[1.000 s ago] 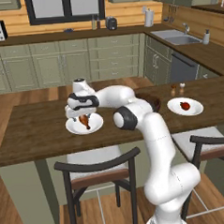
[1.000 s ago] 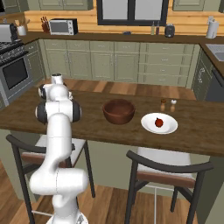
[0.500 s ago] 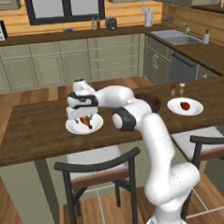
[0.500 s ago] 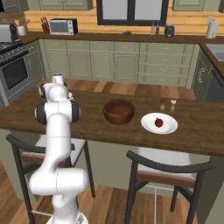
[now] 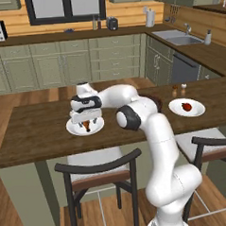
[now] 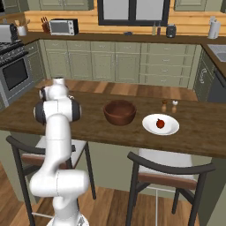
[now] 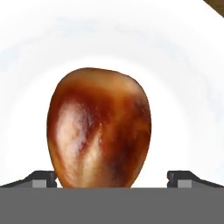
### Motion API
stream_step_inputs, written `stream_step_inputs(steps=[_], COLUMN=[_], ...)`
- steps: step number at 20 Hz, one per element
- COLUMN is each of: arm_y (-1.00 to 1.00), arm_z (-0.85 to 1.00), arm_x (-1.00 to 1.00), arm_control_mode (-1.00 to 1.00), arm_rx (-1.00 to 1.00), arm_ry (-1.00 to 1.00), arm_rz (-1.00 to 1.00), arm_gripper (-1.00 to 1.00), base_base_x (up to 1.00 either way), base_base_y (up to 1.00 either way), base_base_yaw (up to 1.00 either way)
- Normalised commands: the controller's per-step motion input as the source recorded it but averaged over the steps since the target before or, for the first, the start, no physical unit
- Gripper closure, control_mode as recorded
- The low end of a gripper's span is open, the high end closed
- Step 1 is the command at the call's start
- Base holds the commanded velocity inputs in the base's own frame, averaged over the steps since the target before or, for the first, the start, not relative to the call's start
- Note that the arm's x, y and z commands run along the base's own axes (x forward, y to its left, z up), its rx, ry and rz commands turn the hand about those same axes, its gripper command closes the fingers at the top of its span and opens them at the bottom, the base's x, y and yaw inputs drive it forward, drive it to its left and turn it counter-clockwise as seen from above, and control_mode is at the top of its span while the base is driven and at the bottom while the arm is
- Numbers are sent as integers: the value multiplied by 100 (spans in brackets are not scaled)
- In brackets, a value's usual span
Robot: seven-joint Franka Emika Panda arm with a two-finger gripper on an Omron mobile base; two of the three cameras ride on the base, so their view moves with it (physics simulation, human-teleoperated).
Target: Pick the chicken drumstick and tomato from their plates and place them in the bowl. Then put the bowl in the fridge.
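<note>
In the left base view the gripper (image 5: 87,120) stands lower than half a second ago: it has come down over the near plate (image 5: 74,128), and the chicken drumstick (image 5: 87,125) shows as a small dark piece right under the jaws. The second plate (image 5: 196,110) with the tomato (image 5: 185,106) lies well apart from the jaws, on the far side of the arm's elbow.

In the right base view nothing among the things has changed. The bowl (image 6: 119,111) sits on the counter (image 6: 198,137) with nothing visible inside, and the tomato (image 6: 160,124) rests on its white plate (image 6: 172,128) just beside the bowl.

In the hand view the chicken drumstick (image 7: 99,129) is very close, with its meaty end lying between the two finger tips (image 7: 41,178). The jaws are open, one tip on each side of the meat, and I cannot tell whether they touch it. The white plate (image 7: 183,87) is directly beneath.

I judge that the descent is nearly finished and the closing of the jaws is the next step. Both foods still wait on their plates, so the task is at its beginning.
</note>
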Motion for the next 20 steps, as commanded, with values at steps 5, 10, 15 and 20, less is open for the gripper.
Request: stream_step_inputs(steps=[5, 10, 15, 20], arm_y=[-31, -14, -33, -71], arm_z=[0, 6, 65, 95], arm_x=[0, 1, -4, -47], arm_control_mode=[-100, -100, -100, -100], arm_rx=[0, 1, 8, 9], arm_ry=[-2, -11, -10, 0], arm_rz=[1, 12, 18, 5], arm_gripper=[100, 100, 100, 100], base_base_x=[0, 0, 0, 0], base_base_y=[0, 0, 0, 0], base_base_yaw=[0, 0, 0, 0])
